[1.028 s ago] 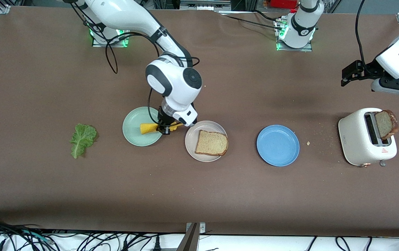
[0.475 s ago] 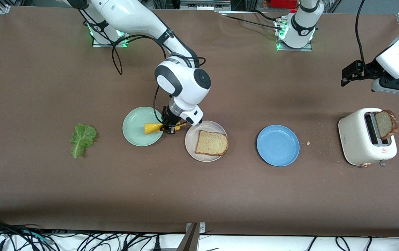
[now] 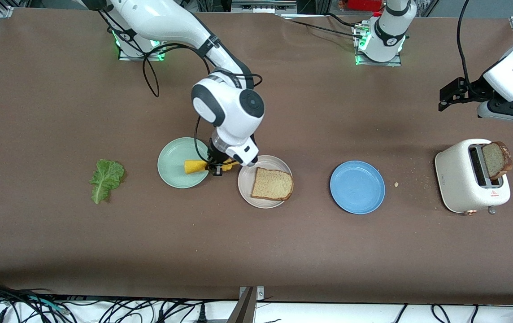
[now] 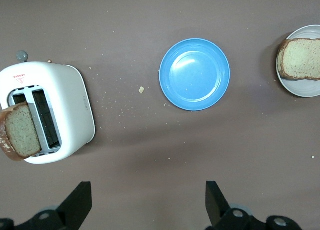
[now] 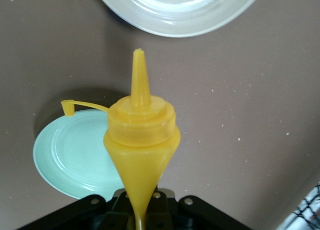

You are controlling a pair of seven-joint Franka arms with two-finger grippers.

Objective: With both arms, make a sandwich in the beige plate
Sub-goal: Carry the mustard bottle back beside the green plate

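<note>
Front view: right gripper [image 3: 215, 168] is clenching the yellow sauce bottle [image 3: 192, 166] over the mint plate [image 3: 173, 172], beside the beige plate [image 3: 246, 186] w/ toast [image 3: 272, 184].

Left wrist view: left gripper [image 4: 148, 204] is waiting, jaws released, near the toaster [image 4: 62, 109].

Right wrist view: nozzle [image 5: 139, 74] should be pointing at the toast centre before squeezing.

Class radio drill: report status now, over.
Right gripper shut on yellow squeeze bottle over mint plate. Left gripper open, waiting. One toast on beige plate.

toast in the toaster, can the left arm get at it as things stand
Probably yes: the left end effector hangs open above the table beside the toaster, and the toast slice sticks up from its slot with nothing over it.
</note>
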